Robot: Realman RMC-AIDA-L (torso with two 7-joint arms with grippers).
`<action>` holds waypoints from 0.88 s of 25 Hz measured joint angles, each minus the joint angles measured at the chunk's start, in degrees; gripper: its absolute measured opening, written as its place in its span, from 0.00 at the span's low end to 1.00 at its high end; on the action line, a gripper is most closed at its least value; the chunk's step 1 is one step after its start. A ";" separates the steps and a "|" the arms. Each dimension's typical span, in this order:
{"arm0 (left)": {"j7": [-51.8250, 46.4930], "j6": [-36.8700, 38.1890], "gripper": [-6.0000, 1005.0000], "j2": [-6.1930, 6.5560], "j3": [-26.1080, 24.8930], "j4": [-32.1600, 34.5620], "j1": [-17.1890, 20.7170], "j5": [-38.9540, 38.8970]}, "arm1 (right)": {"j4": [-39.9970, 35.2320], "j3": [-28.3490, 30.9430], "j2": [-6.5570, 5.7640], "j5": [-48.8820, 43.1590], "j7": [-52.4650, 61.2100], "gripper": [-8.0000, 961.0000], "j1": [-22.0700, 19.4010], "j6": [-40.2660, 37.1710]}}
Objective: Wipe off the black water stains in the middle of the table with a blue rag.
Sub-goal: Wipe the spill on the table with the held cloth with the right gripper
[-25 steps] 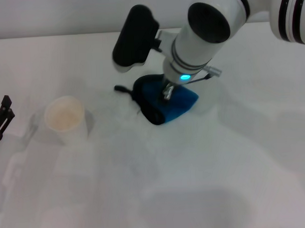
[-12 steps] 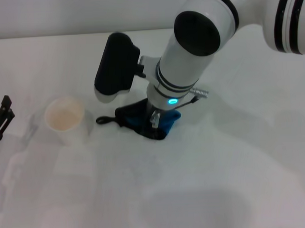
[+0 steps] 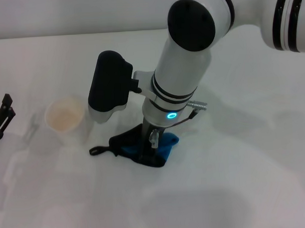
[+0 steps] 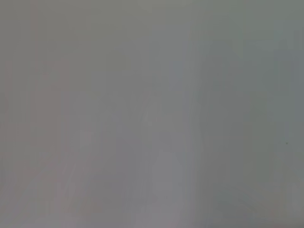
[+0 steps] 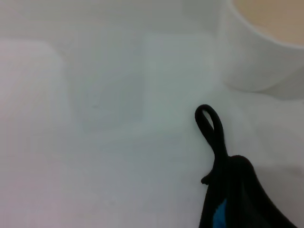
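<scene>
Blue cloth bunches under my right gripper (image 3: 151, 146), whose fingers come straight down and clamp the rag (image 3: 143, 148) against the table (image 3: 234, 156). The rag lies crumpled near the middle of the table, black edging up on most of it, a strip of blue showing on the side away from the cup. Its short black loop (image 3: 97, 150) trails flat on the surface toward the left edge; in the right wrist view the loop (image 5: 211, 130) points past the white paper cup (image 5: 263, 45) without touching it. The cup (image 3: 66, 118) stands upright, near the rag, on its left and a little farther back. I cannot make out any dark stain. My left gripper (image 3: 2, 119) is parked at the table's left edge; I cannot tell how its fingers stand.
</scene>
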 joint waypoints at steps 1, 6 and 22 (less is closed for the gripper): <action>0.00 0.00 0.88 0.00 0.00 0.00 0.00 0.00 | -0.08 0.20 0.00 0.14 -0.23 0.10 0.00 0.28; 0.00 0.00 0.88 0.00 0.00 0.00 0.03 0.00 | 0.47 0.39 0.00 -0.11 0.05 0.11 0.34 -1.19; 0.00 0.00 0.88 0.00 0.00 0.00 0.28 0.00 | 10.16 0.55 -0.03 -17.33 12.83 0.12 1.62 -9.81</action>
